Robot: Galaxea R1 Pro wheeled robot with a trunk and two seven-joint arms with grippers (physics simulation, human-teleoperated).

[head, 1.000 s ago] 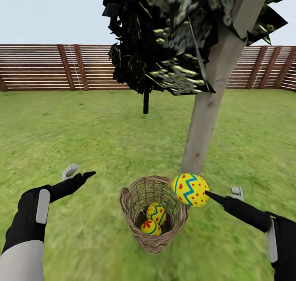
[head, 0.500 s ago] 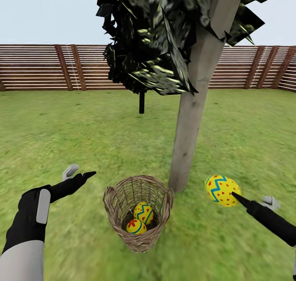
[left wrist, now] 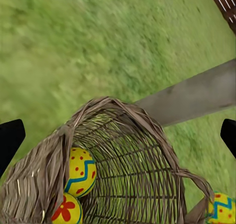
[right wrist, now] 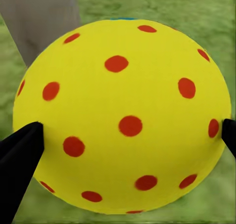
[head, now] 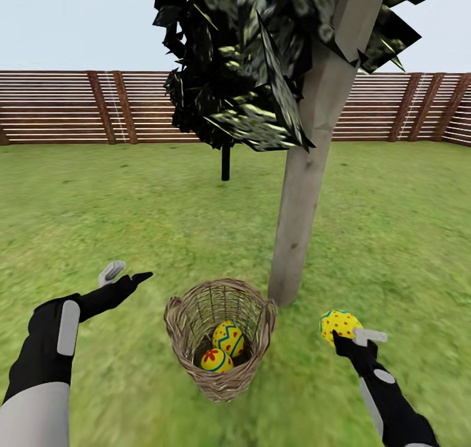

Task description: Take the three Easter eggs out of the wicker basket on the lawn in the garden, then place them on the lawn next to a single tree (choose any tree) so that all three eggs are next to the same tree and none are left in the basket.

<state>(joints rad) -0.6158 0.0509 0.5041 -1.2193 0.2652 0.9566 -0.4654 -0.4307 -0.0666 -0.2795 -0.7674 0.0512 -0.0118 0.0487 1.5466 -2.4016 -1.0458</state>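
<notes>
The wicker basket (head: 226,385) stands on the lawn (head: 98,198) just left of the tree's pale trunk (head: 301,192). Two Easter eggs lie inside it, a zigzag one (head: 229,337) and one with a red flower (head: 215,360). My right gripper (head: 354,336) is shut on the third egg (head: 336,323), low over the grass right of the trunk base. In the right wrist view that egg (right wrist: 123,121) sits between both fingers (right wrist: 19,160). My left gripper (head: 127,275) hangs open left of the basket. The left wrist view looks into the basket (left wrist: 132,150) at both eggs (left wrist: 81,171).
A thin black-trunked tree (head: 226,163) stands farther back, under the dark foliage (head: 242,61). A brown slat fence (head: 59,107) runs along the far edge of the garden. Grass spreads wide to both sides of the trunk.
The view first shifted a little. My right arm carried the egg from the basket rim to the right past the trunk, then down close to the grass. The left arm stayed still.
</notes>
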